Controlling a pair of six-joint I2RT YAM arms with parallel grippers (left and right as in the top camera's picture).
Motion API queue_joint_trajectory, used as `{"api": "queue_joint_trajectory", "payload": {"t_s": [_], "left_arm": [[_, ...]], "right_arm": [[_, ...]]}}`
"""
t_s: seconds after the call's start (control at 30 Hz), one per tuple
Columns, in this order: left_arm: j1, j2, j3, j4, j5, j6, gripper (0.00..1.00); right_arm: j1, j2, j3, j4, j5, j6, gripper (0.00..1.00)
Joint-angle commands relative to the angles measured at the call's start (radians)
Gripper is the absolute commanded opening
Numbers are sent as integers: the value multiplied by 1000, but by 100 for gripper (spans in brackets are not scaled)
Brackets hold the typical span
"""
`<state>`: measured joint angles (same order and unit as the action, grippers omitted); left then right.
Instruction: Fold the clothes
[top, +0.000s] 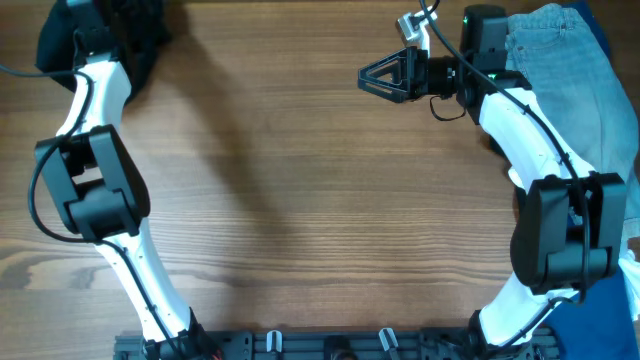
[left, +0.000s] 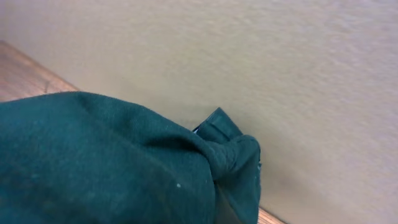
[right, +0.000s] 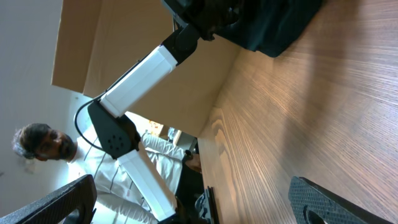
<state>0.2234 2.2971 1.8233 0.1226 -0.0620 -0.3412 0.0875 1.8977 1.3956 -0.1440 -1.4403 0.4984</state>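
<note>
the black garment is soft, limp and light. it will sag and slip, so a hem or corner is the place to pinch. it hangs from the left claw, whose fingers are buried in cloth. that claw is closed, and only the left wrist view shows fabric bunched to a knot right at it, seemingly held. the right claw gapes empty, well apart from the garment. only overhead shows jeans behind it.

Wooden table, black garment at far-left corner, jeans along right edge
</note>
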Motion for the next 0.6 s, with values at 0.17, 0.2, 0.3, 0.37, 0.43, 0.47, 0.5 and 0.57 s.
{"api": "queue_joint_trajectory", "payload": {"t_s": [0.17,0.2,0.3,0.37,0.43,0.47,0.5,0.57], "left_arm": [[-14,9,9,-174,57,-26,4],[-19,9,9,-199,74,-26,4],[-41,9,9,-278,161,-32,4],[-61,9,9,-340,215,-39,4],[-87,9,9,-413,256,-73,4],[-104,9,9,-454,277,-100,4],[-118,9,9,-491,294,-122,4],[-145,9,9,-557,340,-153,4]], "right_arm": [[5,-32,-10,5,-30,-27,100],[5,-32,-10,5,-30,-28,100],[5,-32,-10,5,-29,-28,100],[5,-32,-10,5,-27,-28,100],[5,-32,-10,5,-24,-28,100],[5,-32,-10,5,-23,-28,100],[5,-32,-10,5,-20,-28,100],[5,-32,-10,5,-20,-29,100]]}}
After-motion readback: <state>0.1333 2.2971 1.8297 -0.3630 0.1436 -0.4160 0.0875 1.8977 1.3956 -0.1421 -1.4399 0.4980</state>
